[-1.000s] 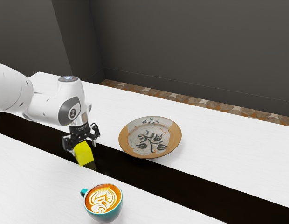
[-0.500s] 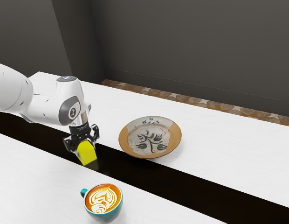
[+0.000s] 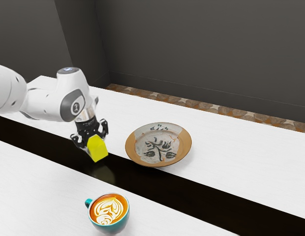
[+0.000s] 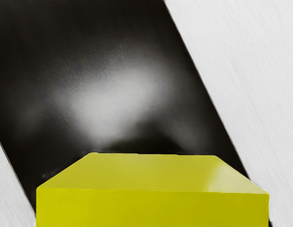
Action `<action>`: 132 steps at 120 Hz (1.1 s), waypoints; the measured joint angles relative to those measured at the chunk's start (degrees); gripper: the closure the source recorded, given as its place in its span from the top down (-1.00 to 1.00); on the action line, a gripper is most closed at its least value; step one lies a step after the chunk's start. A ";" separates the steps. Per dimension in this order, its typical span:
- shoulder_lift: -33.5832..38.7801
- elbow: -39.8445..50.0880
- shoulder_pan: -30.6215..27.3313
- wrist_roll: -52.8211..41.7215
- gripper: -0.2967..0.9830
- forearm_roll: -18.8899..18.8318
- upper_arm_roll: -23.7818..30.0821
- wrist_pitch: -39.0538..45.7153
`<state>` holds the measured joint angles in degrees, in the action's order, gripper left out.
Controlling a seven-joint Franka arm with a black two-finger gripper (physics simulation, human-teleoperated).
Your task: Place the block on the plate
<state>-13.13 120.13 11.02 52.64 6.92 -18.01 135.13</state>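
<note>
In the exterior view my black gripper [image 3: 93, 140] is shut on the yellow block [image 3: 97, 149], which hangs slightly tilted above the dark strip of the table. The block [image 4: 151, 203] appears large at the wrist view's lower edge, just under my hand. The plate [image 3: 183, 153], tan-rimmed with a dark floral pattern, lies on the white tabletop toward the exterior view's right of the gripper, apart from it and the block.
A teal cup of latte [image 3: 109, 214] stands on the near white part of the table, nearer the exterior camera than the gripper. A glossy black strip [image 3: 162, 184] runs between the two white table parts [image 3: 251, 162].
My hand has risen with the block in it, and the block has moved up and a little toward the exterior view's right. The plate and cup have stayed put.
</note>
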 joint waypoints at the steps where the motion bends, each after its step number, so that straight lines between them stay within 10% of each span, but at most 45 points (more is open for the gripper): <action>1: 0.12 -0.46 0.03 0.05 0.06 -0.03 0.14 -0.22; 56: -10.41 -25.28 0.57 9.32 0.07 -4.49 17.85 -14.55; 132: 2.12 -23.56 0.09 -0.12 0.51 -8.27 10.65 -23.67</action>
<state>-11.01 96.57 11.12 52.52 -1.35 -7.37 111.47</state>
